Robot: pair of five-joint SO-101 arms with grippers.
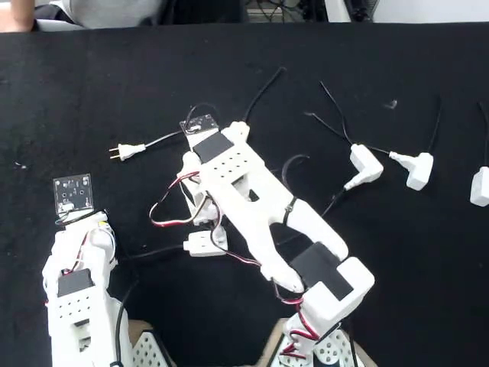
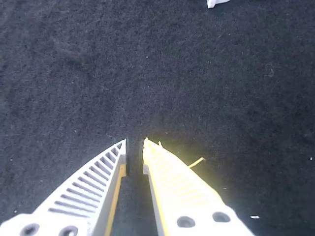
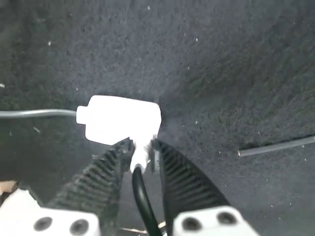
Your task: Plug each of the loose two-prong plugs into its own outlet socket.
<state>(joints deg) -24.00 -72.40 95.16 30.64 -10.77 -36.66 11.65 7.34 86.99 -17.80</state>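
Black table (image 1: pixel 92 92) under both arms. The right arm (image 1: pixel 252 206) stretches over its middle. A white socket block (image 3: pixel 118 120) lies crosswise straight ahead of the right gripper (image 3: pixel 141 146), which is clamped on a plug (image 3: pixel 139 161) touching the block's side. The left gripper (image 2: pixel 134 143) sits well apart, nearly closed, empty. The push looks straight forward.

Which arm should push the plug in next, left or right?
Right. The right gripper pinches a plug at the white socket block, so it probably only needs to push. The left gripper holds nothing, over black cloth.
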